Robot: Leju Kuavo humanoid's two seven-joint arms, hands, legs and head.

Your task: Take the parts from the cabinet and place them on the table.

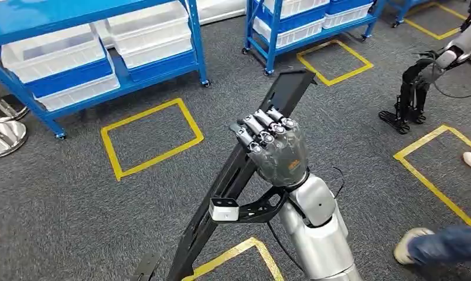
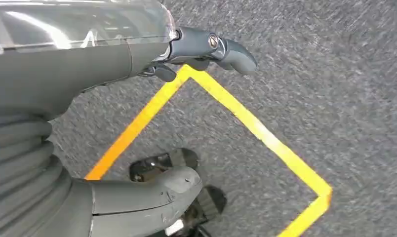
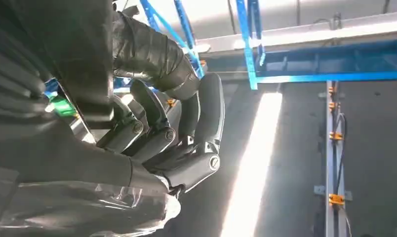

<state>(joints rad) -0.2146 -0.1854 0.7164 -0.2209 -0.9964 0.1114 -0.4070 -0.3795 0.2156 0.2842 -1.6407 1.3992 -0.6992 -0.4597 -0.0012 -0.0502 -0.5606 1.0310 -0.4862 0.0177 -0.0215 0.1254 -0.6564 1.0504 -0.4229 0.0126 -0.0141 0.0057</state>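
Black part: the long black part (image 1: 245, 170) is gripped by the right robot hand (image 1: 272, 146).
Left robot hand (image 2: 137, 118): spread, holding nothing.
Good carrying: the robot needs a firm grip and a slow walk.

The floor (image 1: 69, 205) is a rough grey carpet, matt and speckled, with smooth yellow tape (image 1: 151, 137) stuck on it in squares. Behind that tape, the shelves (image 1: 98, 35) look like blue painted metal, fairly glossy, holding milky white plastic bins (image 1: 51, 55). Left of the shelves there's a shiny chrome base (image 1: 2, 137). Right of the tape, the right hand (image 1: 274, 146) has a clear smoky plastic shell with dark fingers, on a glossy silver arm (image 1: 318, 234), wrapped round a matt black bar (image 1: 233, 181). The left hand (image 2: 137, 98) shows matt grey rubbery plastic and a clear glossy cover.
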